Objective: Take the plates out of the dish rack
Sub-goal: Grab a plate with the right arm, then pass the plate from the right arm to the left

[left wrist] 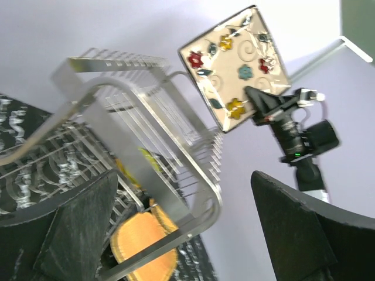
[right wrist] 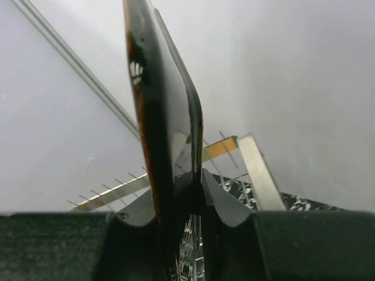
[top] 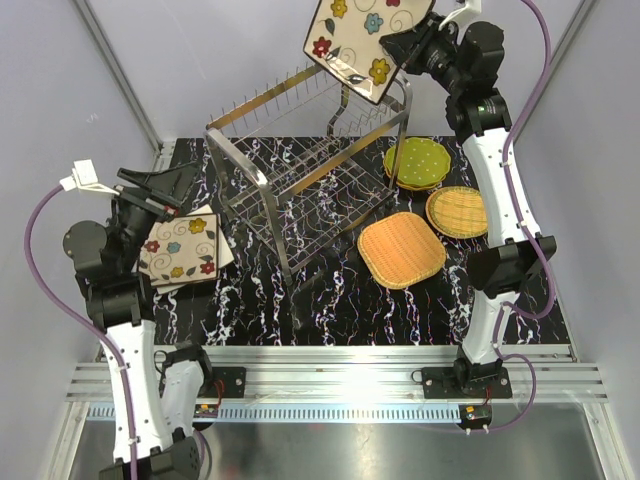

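- Above the rack (top: 300, 170), in the top view, the right tool (top: 395, 52) pinches a flowered plate (top: 365, 45) at its right rim. It holds the plate high and tilted, clear of the prongs.
- Same view: the left tool (top: 165, 188) is spread wide and holds nothing. It hangs high above a stack of flowered plates (top: 185, 250) on the tabletop (top: 330, 300). Green dotted plates (top: 418, 162) and woven plates (top: 400, 250) lie to the right of the rack.
- Left wrist view: between the spread fingers (left wrist: 76, 234) the held plate shows its face, well apart from this tool.
- Right wrist view: the plate stands edge-on between the pressed pads (right wrist: 225, 211), with its rim deep in the grip.
- Handling, as I judge it: the plate is glazed ceramic, stiff, rather heavy, slippery and breakable. A grip at the rim, far from the middle, lets it swing, so slow moving is wise.
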